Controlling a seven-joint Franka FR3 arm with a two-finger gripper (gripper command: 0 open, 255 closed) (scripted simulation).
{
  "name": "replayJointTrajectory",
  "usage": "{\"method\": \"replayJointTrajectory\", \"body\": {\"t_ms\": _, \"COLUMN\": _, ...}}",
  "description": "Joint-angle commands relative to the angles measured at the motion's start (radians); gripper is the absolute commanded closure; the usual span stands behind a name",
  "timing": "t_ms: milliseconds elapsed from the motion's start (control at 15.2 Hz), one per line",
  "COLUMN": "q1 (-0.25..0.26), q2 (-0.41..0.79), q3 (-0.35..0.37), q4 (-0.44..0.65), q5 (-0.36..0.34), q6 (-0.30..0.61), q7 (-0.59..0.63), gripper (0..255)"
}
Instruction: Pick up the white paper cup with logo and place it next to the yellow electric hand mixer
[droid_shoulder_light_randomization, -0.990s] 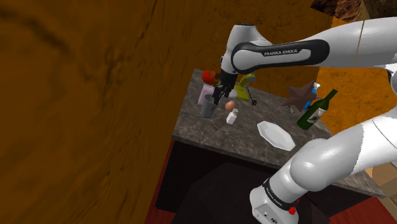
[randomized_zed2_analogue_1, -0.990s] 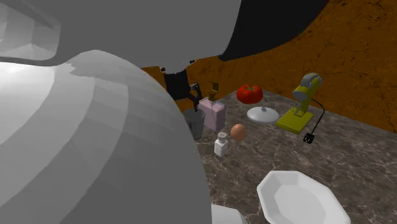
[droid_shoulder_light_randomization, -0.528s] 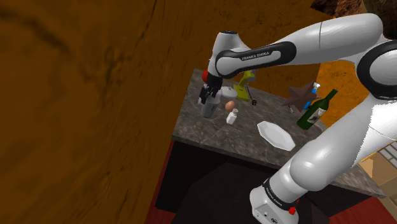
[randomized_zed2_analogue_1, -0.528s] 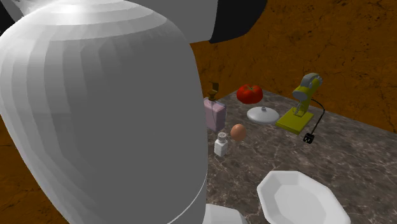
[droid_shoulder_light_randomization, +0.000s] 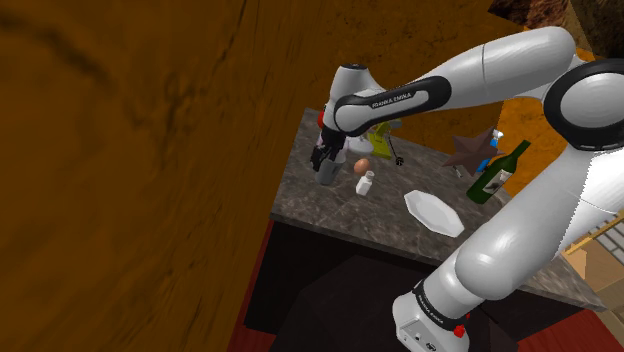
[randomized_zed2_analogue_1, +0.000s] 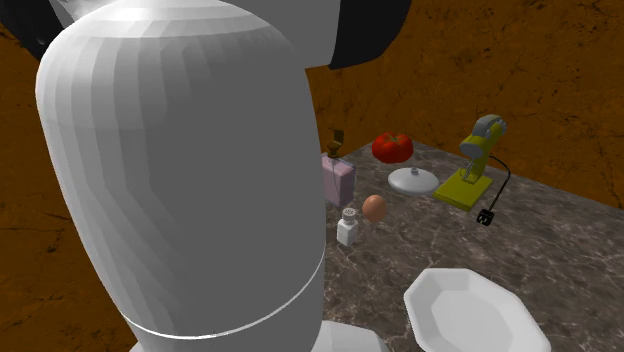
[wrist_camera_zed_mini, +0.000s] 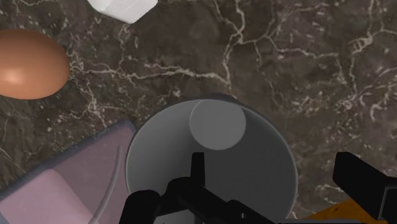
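Dark veined stone covers the counter (droid_shoulder_light_randomization: 335, 210), with orange-brown walls (droid_shoulder_light_randomization: 150, 150) behind it. On my shoulder feed the white arm (droid_shoulder_light_randomization: 470, 75) reaches to the counter's corner just above the frame's middle. There the gripper (droid_shoulder_light_randomization: 321, 160) hangs right over the grey cup (droid_shoulder_light_randomization: 327, 177). The wrist feed looks straight down into that cup, which stands upright on the stone. The 2 fingers stand apart, 1 over the open mouth and the other outside the rim, and I cannot tell whether either touches the wall. A pink carton (wrist_camera_zed_mini: 57, 178) sits just beside the cup, with a brown egg (wrist_camera_zed_mini: 28, 63) beyond it.

On the second exterior feed a big arm link takes the left half. To its right are a white shaker (randomized_zed2_analogue_1: 348, 228), a red tomato (randomized_zed2_analogue_1: 392, 147) and a white lid (randomized_zed2_analogue_1: 413, 180). The yellow mixer (randomized_zed2_analogue_1: 475, 160) is at upper right, well apart from the carton, and a white plate (randomized_zed2_analogue_1: 470, 310) is at lower right.
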Motion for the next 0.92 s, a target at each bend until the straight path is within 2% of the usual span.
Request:
{"method": "replayJointTrajectory", "body": {"t_ms": 0, "q1": 0.0, "q2": 0.002, "q3": 0.0, "q4": -0.004, "q5": -0.001, "q6": 0.007, "q7": 0.001, "gripper": 0}}
{"method": "replayJointTrajectory", "body": {"t_ms": 330, "q1": 0.0, "q2": 0.002, "q3": 0.0, "q4": -0.004, "q5": -0.001, "q6": 0.007, "q7": 0.001, "gripper": 0}}
{"method": "replayJointTrajectory", "body": {"t_ms": 396, "q1": 0.0, "q2": 0.002, "q3": 0.0, "q4": -0.004, "q5": -0.001, "q6": 0.007, "q7": 0.001, "gripper": 255}}
{"method": "replayJointTrajectory", "body": {"t_ms": 858, "q1": 0.0, "q2": 0.002, "q3": 0.0, "q4": -0.004, "q5": -0.001, "q6": 0.007, "q7": 0.001, "gripper": 255}}
